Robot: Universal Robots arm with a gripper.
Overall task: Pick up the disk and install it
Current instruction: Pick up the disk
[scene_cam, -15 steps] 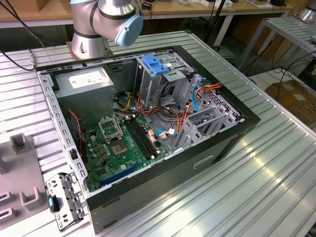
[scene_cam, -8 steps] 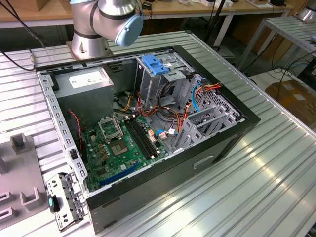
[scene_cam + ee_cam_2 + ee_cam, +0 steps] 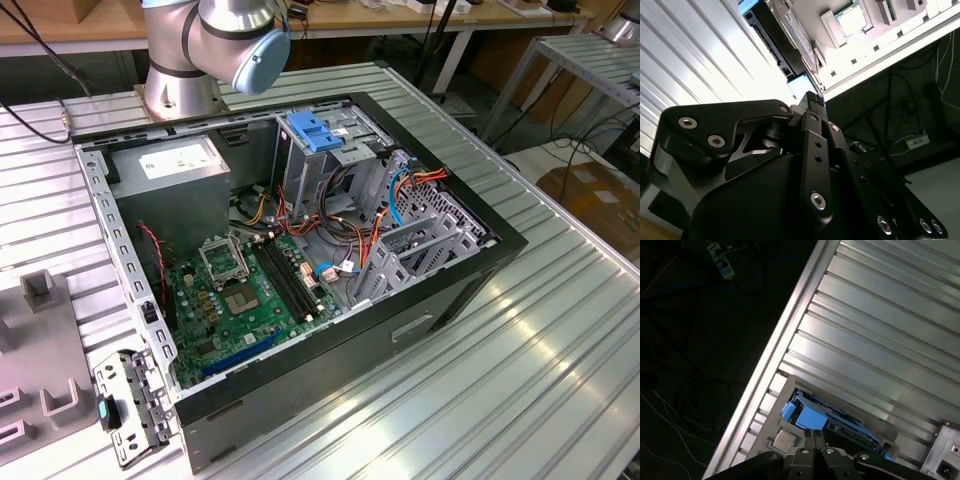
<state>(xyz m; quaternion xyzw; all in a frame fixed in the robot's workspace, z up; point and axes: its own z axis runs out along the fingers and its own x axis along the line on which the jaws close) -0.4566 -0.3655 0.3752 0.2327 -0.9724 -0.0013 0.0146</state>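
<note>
Pickup step, nothing grasped yet. Hovering with fingers point(image 3: 810, 440) clenched and empty, just over disk point(image 3: 812, 417) (blue rails, sitting in grey holder point(image 3: 789, 386) at worktop point(image 3: 880, 315) edge). Likely needs parting them to straddle it.

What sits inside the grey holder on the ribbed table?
The disk, its blue rails showing, lies in the grey holder. The gripper covers part of it, and its label cannot be seen.
</note>
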